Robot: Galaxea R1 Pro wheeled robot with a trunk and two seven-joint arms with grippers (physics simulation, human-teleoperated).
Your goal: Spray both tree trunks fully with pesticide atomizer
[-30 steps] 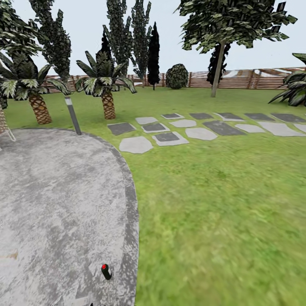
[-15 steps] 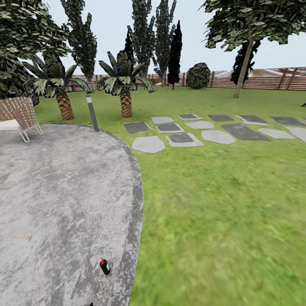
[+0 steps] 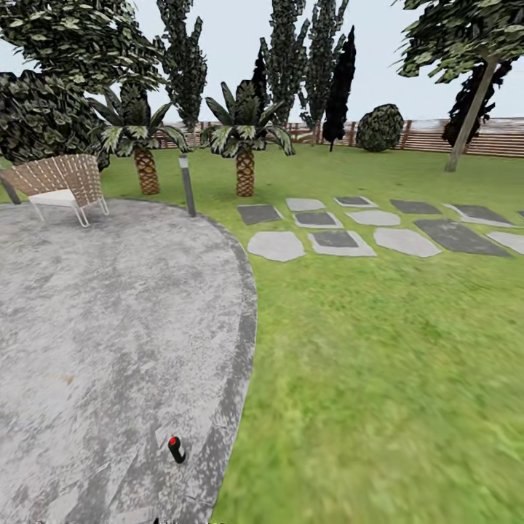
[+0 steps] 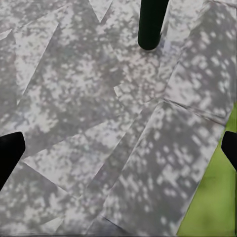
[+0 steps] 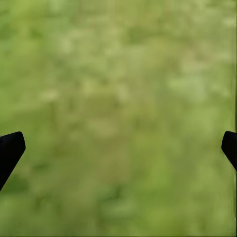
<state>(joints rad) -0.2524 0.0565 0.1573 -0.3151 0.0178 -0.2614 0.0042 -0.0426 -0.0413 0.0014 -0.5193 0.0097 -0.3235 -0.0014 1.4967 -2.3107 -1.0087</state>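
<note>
While both pincers hang spread wide, the tiny dark red-topped atomizer bottle (image 3: pixel 176 449) stands on grey speckled concrete floor (image 3: pixel 109 313).

Pesticide atomizer (image 4: pixel 150 23) top cut off; lawn (image 5: pixel 118 98) blurred.

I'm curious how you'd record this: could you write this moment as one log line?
phase: approaching | bottle: standing on paving near lawn edge | left gripper: open over paving | right gripper: open over lawn | held: nothing
</note>
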